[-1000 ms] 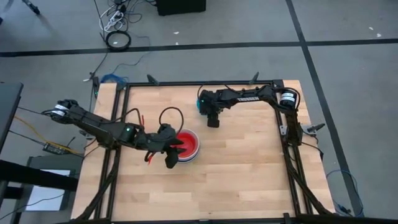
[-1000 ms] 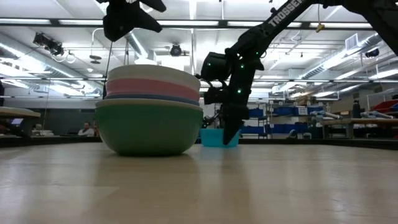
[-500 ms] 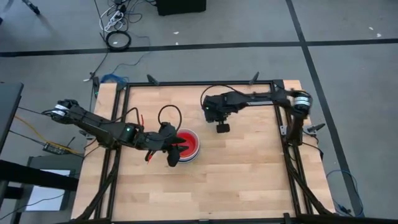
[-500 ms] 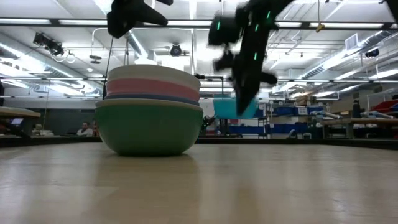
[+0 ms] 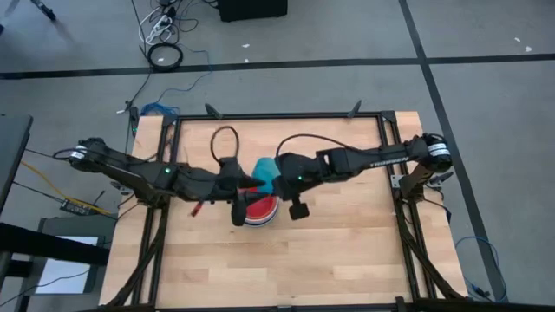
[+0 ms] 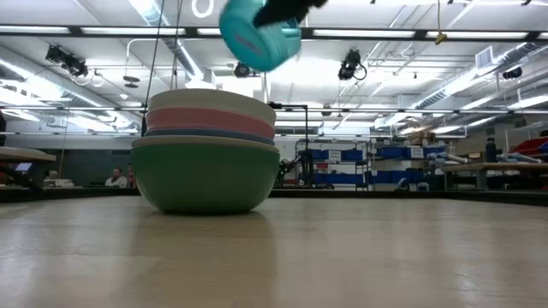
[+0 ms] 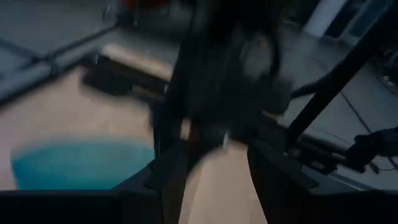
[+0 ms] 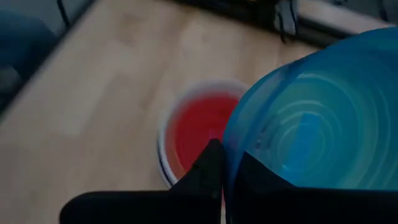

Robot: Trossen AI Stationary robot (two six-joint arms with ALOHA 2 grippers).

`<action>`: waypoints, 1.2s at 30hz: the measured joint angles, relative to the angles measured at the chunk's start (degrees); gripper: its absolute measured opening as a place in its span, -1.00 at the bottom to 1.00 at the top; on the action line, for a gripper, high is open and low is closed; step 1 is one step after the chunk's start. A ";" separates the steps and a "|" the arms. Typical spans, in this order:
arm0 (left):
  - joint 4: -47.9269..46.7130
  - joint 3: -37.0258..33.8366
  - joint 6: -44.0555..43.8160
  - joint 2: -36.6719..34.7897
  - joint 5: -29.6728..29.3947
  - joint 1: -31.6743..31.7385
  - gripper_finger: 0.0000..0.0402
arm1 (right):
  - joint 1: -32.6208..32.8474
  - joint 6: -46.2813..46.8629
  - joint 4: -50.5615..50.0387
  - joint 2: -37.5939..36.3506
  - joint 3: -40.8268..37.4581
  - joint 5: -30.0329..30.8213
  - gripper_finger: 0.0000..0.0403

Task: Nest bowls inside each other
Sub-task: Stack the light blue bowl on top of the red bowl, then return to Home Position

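Cyan bowl [image 5: 264,172] airborne over the stack [image 6: 205,158]!
Right hand [image 5: 276,178] clenched on its tilted rim, left hand [image 5: 239,211] released; an off-centre drop could skid off.

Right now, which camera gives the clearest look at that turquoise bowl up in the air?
The right wrist view: the cyan bowl fills its right side, its inside showing, clamped at the rim above the red bowl. The low view shows its outside, tilted, above the stack. The high view shows only a small patch; the left wrist view, a blur.
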 joint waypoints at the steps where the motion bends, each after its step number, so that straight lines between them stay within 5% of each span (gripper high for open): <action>1: -0.57 1.81 1.66 -0.04 0.00 0.00 -0.12 | 0.45 0.70 1.37 0.00 0.00 -0.42 -1.00; 9: -11.05 15.29 12.00 -0.28 -1.83 0.00 -0.12 | 2.04 4.58 11.38 5.45 -0.04 -6.02 -1.00; 19: -20.81 19.33 11.28 -0.24 -3.63 -0.02 -0.12 | 1.11 9.10 12.35 12.45 -0.09 -4.95 -0.97; 36: -24.55 19.31 8.21 -0.24 -4.52 0.00 -0.12 | -0.07 13.69 11.65 10.55 -0.04 -4.76 -0.29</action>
